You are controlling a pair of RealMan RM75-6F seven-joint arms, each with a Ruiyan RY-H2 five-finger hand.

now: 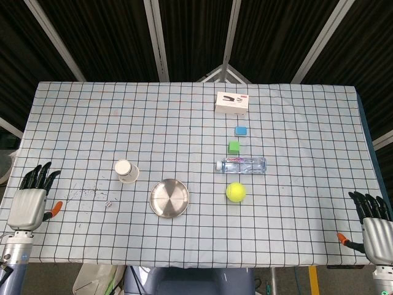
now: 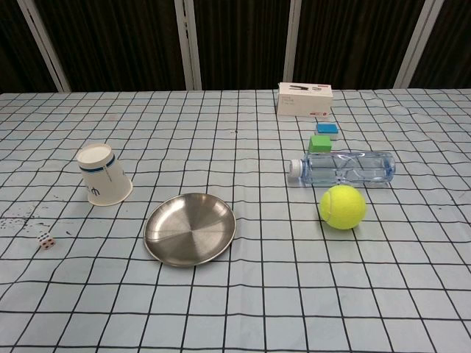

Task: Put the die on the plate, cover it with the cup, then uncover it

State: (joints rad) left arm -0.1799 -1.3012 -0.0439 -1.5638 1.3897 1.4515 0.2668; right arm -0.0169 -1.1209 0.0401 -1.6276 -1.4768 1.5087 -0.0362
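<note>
A small white die (image 1: 108, 203) (image 2: 46, 240) lies on the checked cloth, left of a round steel plate (image 1: 169, 198) (image 2: 190, 229). A white paper cup (image 1: 126, 171) (image 2: 104, 175) with a blue band stands upside down behind the die, left of the plate. My left hand (image 1: 32, 195) rests at the table's left edge, fingers apart and holding nothing, well left of the die. My right hand (image 1: 376, 222) sits at the front right corner, also open and empty. Neither hand shows in the chest view.
A yellow tennis ball (image 1: 236, 192) (image 2: 342, 207) lies right of the plate. Behind it lie a clear water bottle (image 1: 241, 165) (image 2: 342, 168) on its side, a green block (image 1: 233, 147) (image 2: 320, 143), a blue block (image 1: 241, 131) (image 2: 327, 130) and a white box (image 1: 232, 103) (image 2: 305, 99).
</note>
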